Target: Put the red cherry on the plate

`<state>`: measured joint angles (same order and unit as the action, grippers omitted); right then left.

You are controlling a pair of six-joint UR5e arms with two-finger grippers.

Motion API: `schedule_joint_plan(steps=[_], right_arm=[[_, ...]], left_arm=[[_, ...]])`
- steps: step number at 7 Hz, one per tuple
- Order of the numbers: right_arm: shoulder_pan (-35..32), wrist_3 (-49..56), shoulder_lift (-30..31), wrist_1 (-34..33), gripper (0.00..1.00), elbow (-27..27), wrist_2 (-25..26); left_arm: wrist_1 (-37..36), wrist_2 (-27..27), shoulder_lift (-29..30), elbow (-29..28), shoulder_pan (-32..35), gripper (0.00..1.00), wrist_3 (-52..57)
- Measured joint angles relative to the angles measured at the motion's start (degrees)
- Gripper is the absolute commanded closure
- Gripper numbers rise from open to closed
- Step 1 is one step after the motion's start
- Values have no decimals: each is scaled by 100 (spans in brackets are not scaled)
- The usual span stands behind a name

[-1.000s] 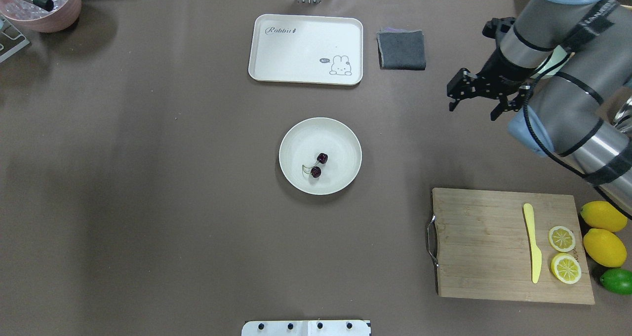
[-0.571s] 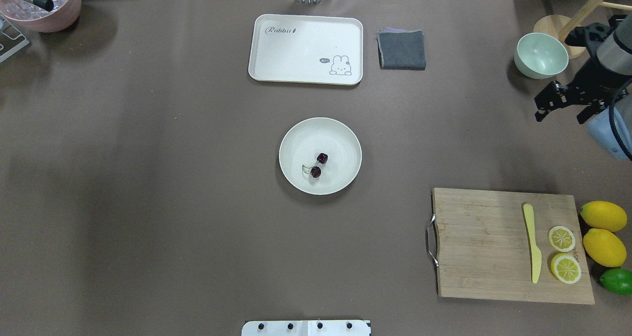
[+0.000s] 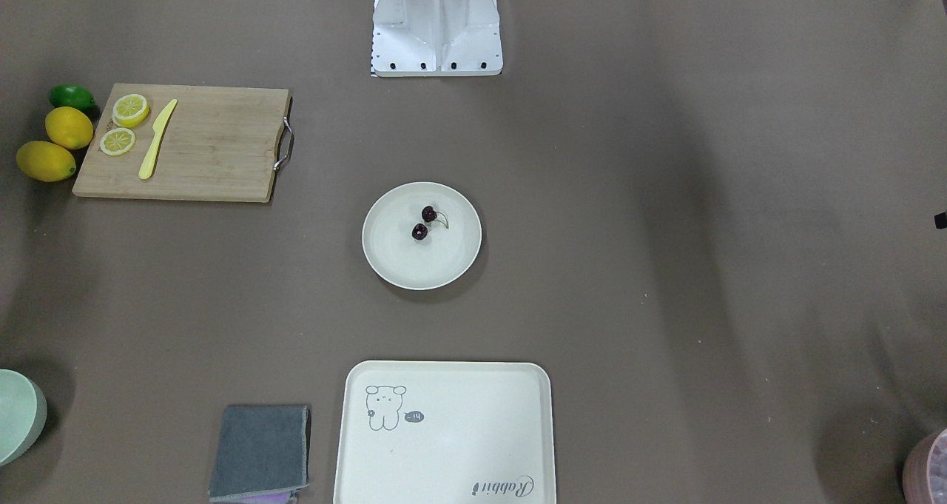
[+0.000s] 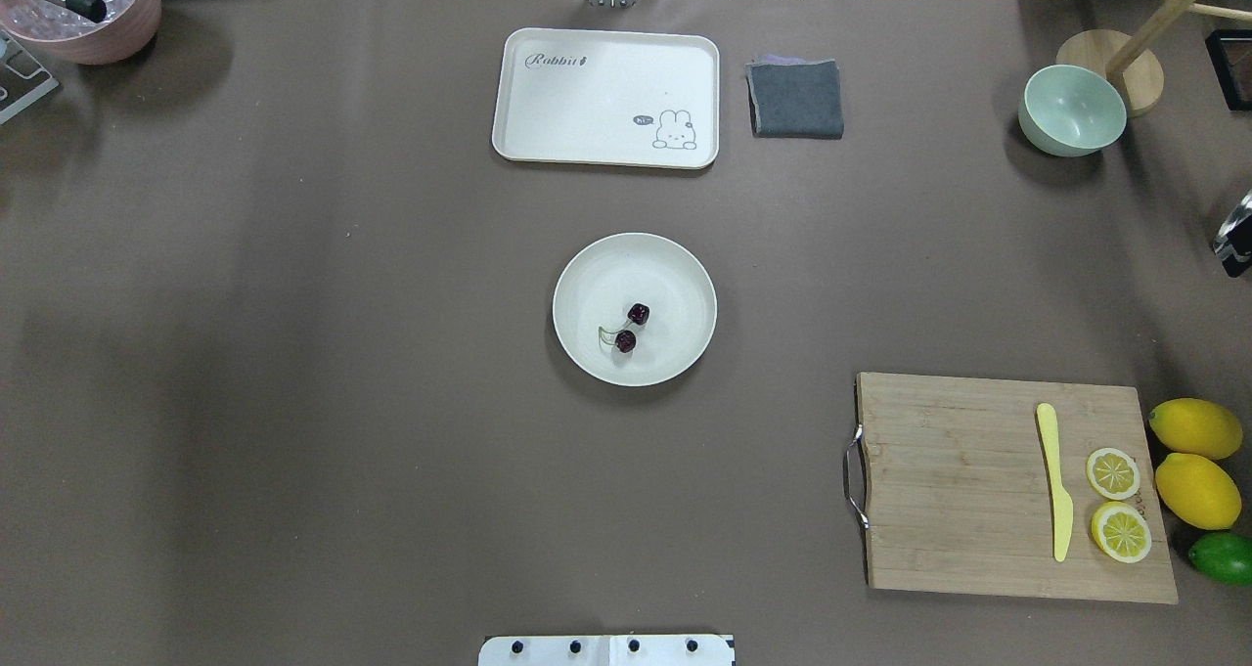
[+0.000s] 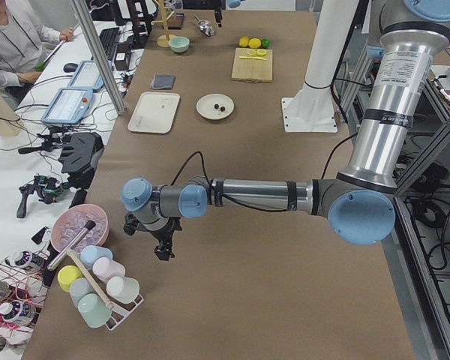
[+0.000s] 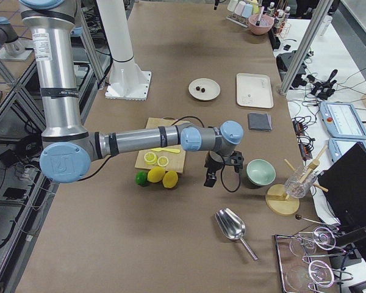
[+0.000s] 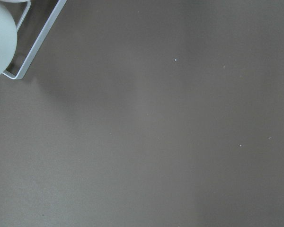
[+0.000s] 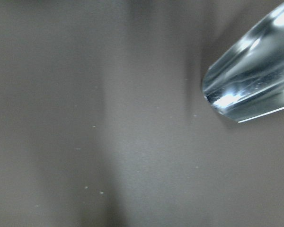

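The red cherry (image 4: pixel 631 327), two dark glossy fruits on a pale stem, lies inside the round cream plate (image 4: pixel 675 275) at the table's middle. The front-facing view shows the same cherry (image 3: pixel 424 223) resting on the plate (image 3: pixel 399 263). My left gripper (image 5: pixel 163 249) hangs over bare table at the far left end, near a cup rack. My right gripper (image 6: pixel 211 177) hovers at the right end, between the lemons and the green bowl. Both are far from the plate, and both are open. Neither wrist view shows fingers.
A rabbit tray (image 4: pixel 606 99) and a grey cloth (image 4: pixel 795 99) lie behind the plate. A cutting board (image 4: pixel 959 490) with a yellow knife and lemon slices sits front right, lemons (image 4: pixel 1195 429) beside it. A green bowl (image 4: pixel 1071 109) stands back right; a metal scoop (image 6: pixel 232 226) lies beyond.
My right arm has drawn back to the right and almost out of the overhead view, uncovering the green bowl. The cherry and plate have not moved.
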<state>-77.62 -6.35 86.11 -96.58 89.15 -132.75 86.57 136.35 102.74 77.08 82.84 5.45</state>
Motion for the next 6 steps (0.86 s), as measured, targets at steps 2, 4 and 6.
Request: schedule_joint_plan(steps=[2,4,6], right_arm=[[-442,765,6,29,0,-336,193],[-682,1026,-3,193,0,-470,510],[-848,1083,-9,310,0,-501,668]], left_arm=[[38,-25,7,-142,71,2,341],[62,-41,5,-336,259,2,651],[186,-234,3,-357,433,2,701]])
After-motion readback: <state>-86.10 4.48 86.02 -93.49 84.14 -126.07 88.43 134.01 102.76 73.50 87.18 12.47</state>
